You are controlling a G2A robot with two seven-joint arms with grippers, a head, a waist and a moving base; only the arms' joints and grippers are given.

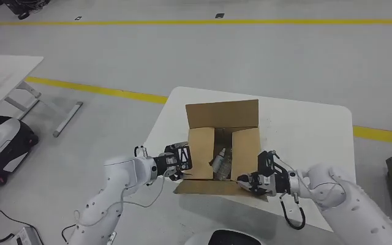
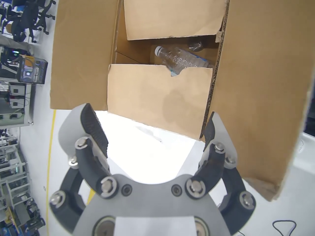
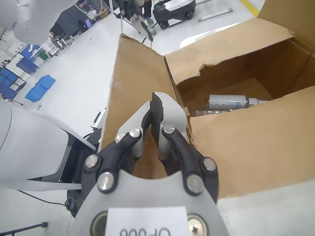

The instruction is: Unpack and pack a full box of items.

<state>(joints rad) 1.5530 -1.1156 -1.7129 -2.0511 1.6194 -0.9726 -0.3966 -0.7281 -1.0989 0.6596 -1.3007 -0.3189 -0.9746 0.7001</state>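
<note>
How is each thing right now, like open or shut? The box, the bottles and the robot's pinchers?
box: top open, side flaps folded inward, not shut.
clear bottle: lying inside the box, cap on.
labelled bottle: lying inside the box.
left gripper: open, holding nothing.
right gripper: shut, at a box flap.

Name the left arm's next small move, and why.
Probably ease the left gripper forward and shut on the side flap facing it: its jaws stand open and empty, while the right gripper pinches the near flap and the bottle lies half covered.
</note>
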